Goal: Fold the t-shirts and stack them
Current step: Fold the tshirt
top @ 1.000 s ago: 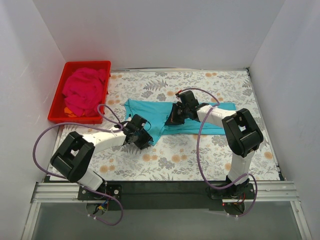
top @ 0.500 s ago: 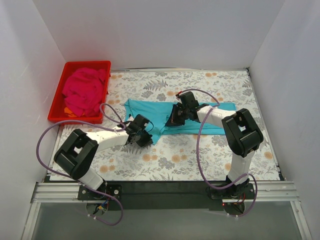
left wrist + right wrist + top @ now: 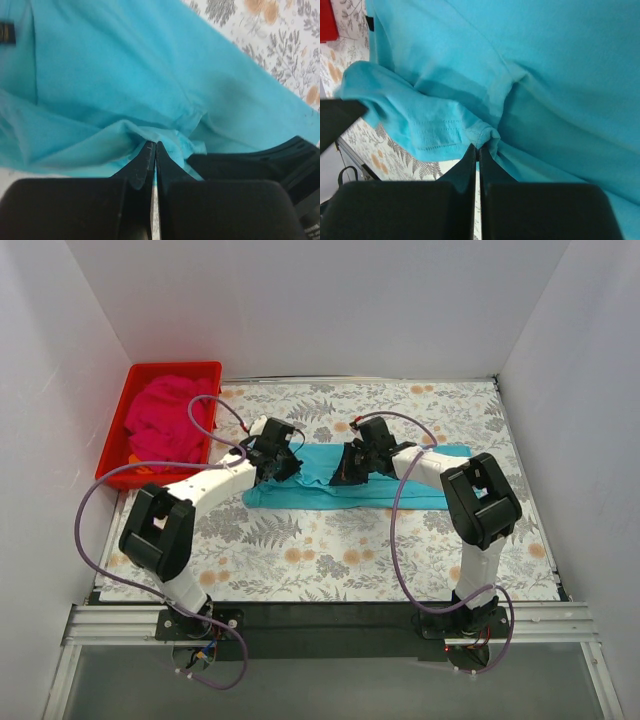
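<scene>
Turquoise t-shirt [image 3: 315, 490]: lies as a long band across the middle of the worktop; only the top view shows its whole outline, the wrist views give close folds and seams
Left arm [image 3: 200, 485]: reaches from the near edge to the shirt's left end and hides part of that end from above
Right arm [image 3: 440, 475]: bends back over the shirt's middle and covers cloth there
Left claw [image 3: 283, 462]: jaws hidden from above; its own wrist view shows the left claw [image 3: 151, 149] closed tight on a raised fold of turquoise cloth
Right claw [image 3: 345, 472]: same from above; up close the right claw [image 3: 478, 150] is pinched closed on a stitched hem edge
Dark mark [image 3: 6, 32]: small, on the cloth at the upper left, plain only in the two wrist views
Red tray [image 3: 175, 368]: far-left corner, apart from the turquoise shirt
Pink t-shirt [image 3: 165, 425]: bunched inside the tray
Cables [image 3: 100, 500]: purple loops beside each arm
Walls [image 3: 300, 300]: plain white on three sides
Worktop [image 3: 350, 560]: pale floral print
</scene>
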`<state>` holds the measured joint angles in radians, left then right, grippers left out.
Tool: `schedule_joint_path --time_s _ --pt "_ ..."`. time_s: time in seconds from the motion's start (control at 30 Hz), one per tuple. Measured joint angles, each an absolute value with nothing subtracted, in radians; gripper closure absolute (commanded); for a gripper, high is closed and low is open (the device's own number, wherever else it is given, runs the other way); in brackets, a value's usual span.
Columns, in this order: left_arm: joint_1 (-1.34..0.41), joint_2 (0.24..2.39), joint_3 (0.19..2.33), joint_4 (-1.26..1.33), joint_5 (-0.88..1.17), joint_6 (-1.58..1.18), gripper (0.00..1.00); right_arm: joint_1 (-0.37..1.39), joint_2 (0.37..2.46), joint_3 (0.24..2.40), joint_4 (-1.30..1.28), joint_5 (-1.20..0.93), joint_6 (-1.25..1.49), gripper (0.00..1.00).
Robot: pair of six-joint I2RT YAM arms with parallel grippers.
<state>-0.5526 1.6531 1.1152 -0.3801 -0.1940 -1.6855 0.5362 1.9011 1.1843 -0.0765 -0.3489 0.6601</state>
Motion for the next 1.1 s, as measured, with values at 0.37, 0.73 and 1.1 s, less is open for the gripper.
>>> schedule_joint_path --time_s 0.37,0.73,1.1 --pt "-0.467 1.882 1.334 -0.352 -0.125 -1.419 1.00 0.498 1.964 1.263 -0.079 -0.353 0.655 0.95" --pt "-0.463 1.911 1.359 -0.303 -0.088 -1.354 1.00 0.438 1.995 1.300 -0.081 -0.358 0.659 0.89" --pt "-0.435 1.940 1.359 -0.249 -0.043 -1.360 1.00 0.412 2.046 1.350 -0.081 -0.389 0.652 0.62"
